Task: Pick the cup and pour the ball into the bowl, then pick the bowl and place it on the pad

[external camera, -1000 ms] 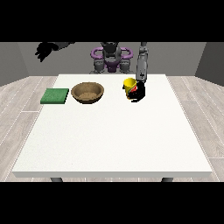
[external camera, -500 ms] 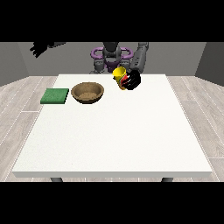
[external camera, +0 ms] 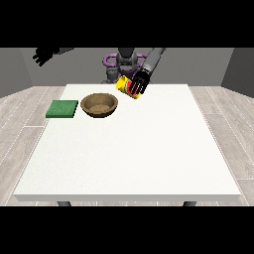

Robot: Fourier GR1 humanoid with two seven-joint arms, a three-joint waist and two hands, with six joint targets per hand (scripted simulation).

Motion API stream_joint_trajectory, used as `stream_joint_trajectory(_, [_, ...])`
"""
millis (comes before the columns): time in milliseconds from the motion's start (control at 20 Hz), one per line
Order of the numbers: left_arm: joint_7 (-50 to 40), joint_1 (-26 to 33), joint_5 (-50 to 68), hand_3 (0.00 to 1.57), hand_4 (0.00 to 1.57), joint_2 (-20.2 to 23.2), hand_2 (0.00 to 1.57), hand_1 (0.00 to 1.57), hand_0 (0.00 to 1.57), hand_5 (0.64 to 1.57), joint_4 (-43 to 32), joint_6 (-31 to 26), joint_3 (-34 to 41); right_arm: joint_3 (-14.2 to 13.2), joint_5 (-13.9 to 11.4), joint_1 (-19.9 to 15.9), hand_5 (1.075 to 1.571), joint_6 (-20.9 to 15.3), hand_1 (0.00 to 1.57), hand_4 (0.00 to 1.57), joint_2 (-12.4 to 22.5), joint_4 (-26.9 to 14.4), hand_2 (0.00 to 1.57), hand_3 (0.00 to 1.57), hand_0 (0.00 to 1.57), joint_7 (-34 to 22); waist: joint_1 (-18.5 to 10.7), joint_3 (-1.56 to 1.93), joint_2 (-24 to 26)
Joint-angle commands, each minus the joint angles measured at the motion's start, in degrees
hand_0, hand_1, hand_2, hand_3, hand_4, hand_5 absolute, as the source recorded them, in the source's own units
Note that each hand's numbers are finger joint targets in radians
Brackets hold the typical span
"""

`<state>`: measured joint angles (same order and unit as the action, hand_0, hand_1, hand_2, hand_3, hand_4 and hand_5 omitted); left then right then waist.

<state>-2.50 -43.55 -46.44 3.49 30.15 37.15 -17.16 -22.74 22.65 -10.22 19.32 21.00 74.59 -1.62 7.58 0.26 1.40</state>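
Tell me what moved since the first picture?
The yellow cup, held in the hand at the view's right, rose off the table, tipped and travelled toward the bowl. The bowl and green pad stayed put; the hand at the view's left stayed raised.

Large white desk point(external camera: 129, 149) on dark legs, over pale wood-plank floor point(external camera: 20, 129). Brown bowl point(external camera: 99, 105) sits on desk toward far edge, at view's left of centre. Green pad point(external camera: 62, 108) lies flat just beside bowl, nearer desk's left edge, not touching it. Both rest directly on desk surface.
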Motion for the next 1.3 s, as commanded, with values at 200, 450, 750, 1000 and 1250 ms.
stream_joint_trajectory(200, [-20.3,-7.3,-12.9,1.57,1.47,-3.4,1.57,1.33,1.33,1.535,-0.9,-8.1,-12.1,-0.6,-0.8,0.2,1.561,4.0,0.0,0.7,1.5,-9.1,0.0,0.12,0.0,3.3,-0.9,-0.14,3.1])
stream_joint_trajectory(450, [-27.8,-11.7,-22.1,1.57,1.26,-3.5,1.57,1.46,1.46,1.557,-3.4,-12.8,-18.7,-1.1,0.0,-2.8,1.556,4.3,0.0,0.69,3.3,-10.5,0.0,0.18,0.0,1.9,-0.9,-0.14,3.1])
stream_joint_trajectory(750, [-33.7,-18.2,-27.1,1.57,1.01,-3.5,1.57,0.73,0.73,1.57,-2.3,-25.2,-23.4,2.8,-3.0,-4.7,1.555,0.6,0.0,0.7,-2.1,-10.1,0.0,0.3,0.0,3.1,1.6,-0.2,2.9])
stream_joint_trajectory(1000, [-32.1,-12.1,-27.8,1.57,1.09,-3.5,1.28,0.33,0.33,1.569,3.3,-31.8,-28.7,2.9,-2.3,-7.4,1.549,-0.1,0.0,0.69,-0.6,-9.5,0.0,0.33,0.0,-0.1,2.4,-0.26,3.8])
stream_joint_trajectory(1250, [-32.5,-14.0,-26.4,1.55,1.11,-3.5,1.06,0.0,0.0,1.57,11.8,-40.8,-27.1,2.6,-2.5,-6.9,1.546,-0.3,0.0,0.73,-0.3,-11.5,0.0,0.14,0.0,0.1,0.5,-0.25,4.6])
